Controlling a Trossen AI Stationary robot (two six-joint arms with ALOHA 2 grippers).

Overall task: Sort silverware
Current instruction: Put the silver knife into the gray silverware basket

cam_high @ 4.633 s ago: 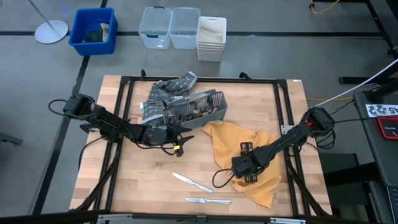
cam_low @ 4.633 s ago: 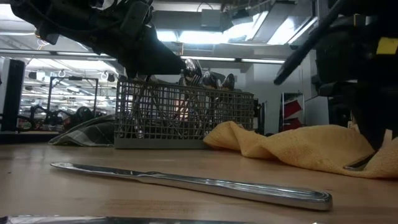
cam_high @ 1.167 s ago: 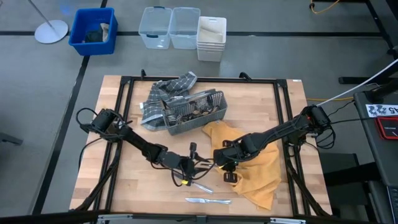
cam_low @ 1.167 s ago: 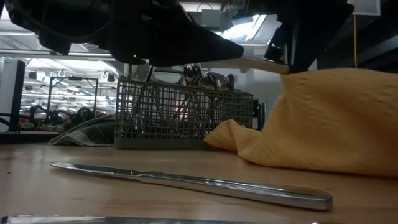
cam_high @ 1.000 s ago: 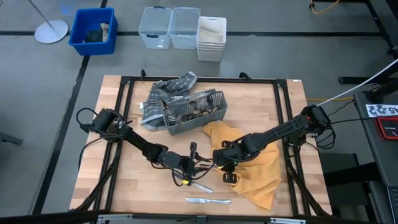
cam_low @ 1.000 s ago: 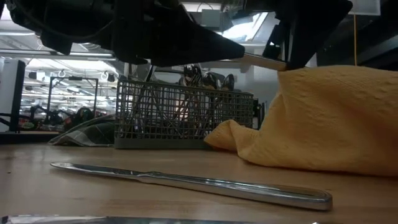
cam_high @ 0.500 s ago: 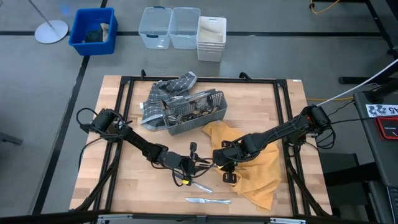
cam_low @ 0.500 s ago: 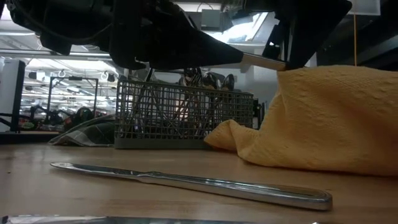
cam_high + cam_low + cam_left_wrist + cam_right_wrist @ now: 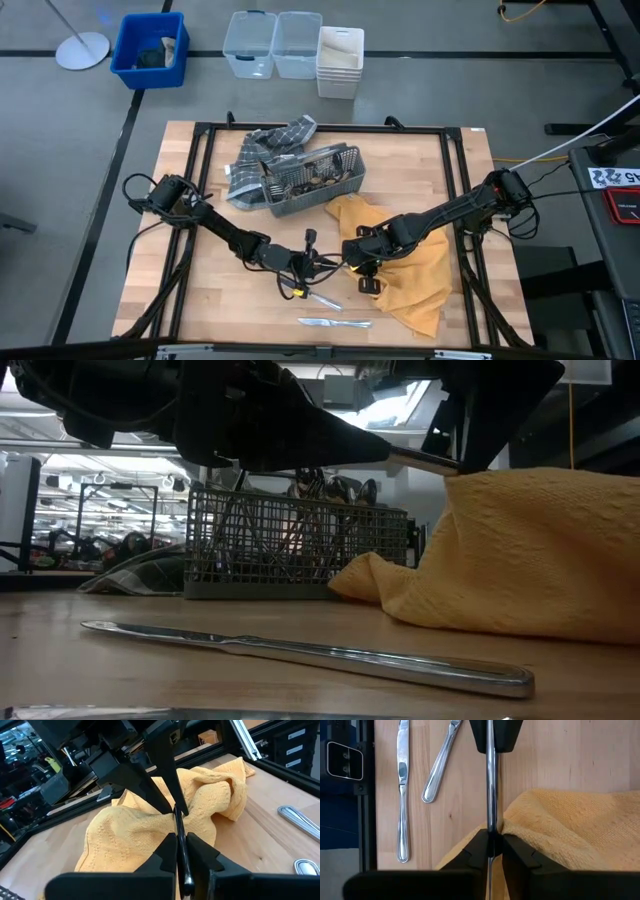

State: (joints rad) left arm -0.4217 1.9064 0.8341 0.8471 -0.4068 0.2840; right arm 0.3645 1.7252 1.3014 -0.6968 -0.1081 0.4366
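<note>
A slim silver piece of silverware (image 9: 491, 795) hangs level above the table between my two grippers; its ends are hidden. My left gripper (image 9: 325, 266) is shut on one end and my right gripper (image 9: 349, 264) on the other. A yellow cloth (image 9: 405, 270) is drawn up at my right gripper, and its lower part lies on the table. Two knives (image 9: 311, 295) (image 9: 335, 323) lie flat near the front edge. More silverware stands in the grey wire-mesh caddy (image 9: 312, 180) at the back. My left gripper pinches the shaft (image 9: 177, 822) between its two fingers (image 9: 167, 851), coming nearly level from the table's left and lying in line with the shaft. The piece is clear of the table. My right gripper pinches the shaft's other end (image 9: 491, 829) between its fingers (image 9: 479, 845), slanting down from the table's right. The yellow cloth (image 9: 555, 820) bunches up beside the fingers; whether it is pinched too cannot be told.
A grey checked cloth (image 9: 262, 150) lies under and behind the caddy. Bare wood (image 9: 220, 300) shows at the front left. Beyond the table's far edge stand a blue bin (image 9: 150, 48), clear tubs (image 9: 272, 42) and a white container (image 9: 340, 60).
My left gripper's fingers have shut on the shaft that my right gripper holds out; both arms have shifted, and the cloth has been drawn up.
</note>
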